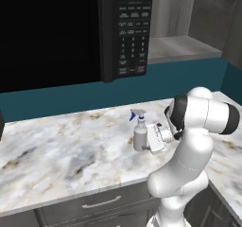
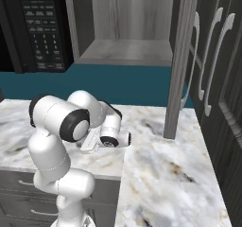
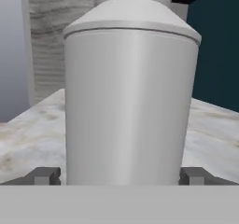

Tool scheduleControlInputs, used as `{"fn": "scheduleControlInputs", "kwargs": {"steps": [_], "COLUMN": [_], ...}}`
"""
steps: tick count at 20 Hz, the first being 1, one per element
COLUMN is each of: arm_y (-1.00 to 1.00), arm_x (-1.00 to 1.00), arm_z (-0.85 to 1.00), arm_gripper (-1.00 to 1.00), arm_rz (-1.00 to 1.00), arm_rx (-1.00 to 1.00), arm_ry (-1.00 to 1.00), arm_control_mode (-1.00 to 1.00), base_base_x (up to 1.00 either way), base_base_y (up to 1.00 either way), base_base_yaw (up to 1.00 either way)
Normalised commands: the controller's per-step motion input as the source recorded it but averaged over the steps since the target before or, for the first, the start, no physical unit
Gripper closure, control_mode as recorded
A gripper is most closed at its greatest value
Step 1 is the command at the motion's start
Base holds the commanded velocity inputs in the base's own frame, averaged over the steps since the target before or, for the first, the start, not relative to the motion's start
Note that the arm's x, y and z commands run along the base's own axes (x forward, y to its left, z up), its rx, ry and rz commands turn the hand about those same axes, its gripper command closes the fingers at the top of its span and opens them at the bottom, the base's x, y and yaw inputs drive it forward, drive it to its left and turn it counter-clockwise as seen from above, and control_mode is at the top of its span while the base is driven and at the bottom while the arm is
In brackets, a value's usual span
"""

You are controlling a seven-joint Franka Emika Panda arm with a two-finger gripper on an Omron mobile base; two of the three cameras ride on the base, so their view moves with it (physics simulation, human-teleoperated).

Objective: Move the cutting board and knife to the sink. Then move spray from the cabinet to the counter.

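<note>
The spray [image 1: 140, 134] stood upright on the table [image 1: 71, 150], directly in front of the tool [image 3: 119, 175]. From the side I saw the tool's white body close behind the bottle, at the height of its lower part. The blue nozzle tip of the trigger head pointed away from the tool's side, toward the microwave [image 1: 71, 32].

In the hand view the pale bottle rose between the two dark fingertips [image 3: 44, 175]. One tip showed at each side of the bottle's base, and a thin gap seemed to remain on both sides. So the tool was open, with its jaws spread wide around the bottle and not pressing it.

Above and beyond the tool was the cabinet [image 2: 127, 51], an open grey niche with a flat shelf. The dark microwave hung next to it, over the teal wall. Below the table edge, near the arm, there was a grey drawer [image 1: 101, 203] with a metal handle.
</note>
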Motion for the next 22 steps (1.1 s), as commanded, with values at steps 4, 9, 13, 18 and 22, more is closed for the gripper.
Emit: {"fn": "scheduleControlInputs", "kwargs": {"steps": [4, 9, 13, 18, 22], "arm_y": [-0.03, -0.05, -0.12, -0.16, -0.20], "arm_x": [0.00, 0.00, 0.00, 0.00, -0.01], "arm_z": [-0.11, -0.05, 0.00, 0.01, 0.05], "arm_gripper": [-1.00, -1.00, -1.00, -1.00, -1.00], "arm_rz": [0.00, 0.00, 0.00, 0.00, 0.00], "arm_rx": [0.00, 0.00, 0.00, 0.00, 0.00], "arm_ry": [0.00, 0.00, -0.02, -0.02, -0.01], "arm_control_mode": [-1.00, -1.00, -1.00, -1.00, -1.00], "base_base_x": [0.00, 0.00, 0.00, 0.00, 0.00], "base_base_y": [0.00, 0.00, 0.00, 0.00, 0.00], "base_base_yaw": [0.00, 0.00, 0.00, 0.00, 0.00]}}
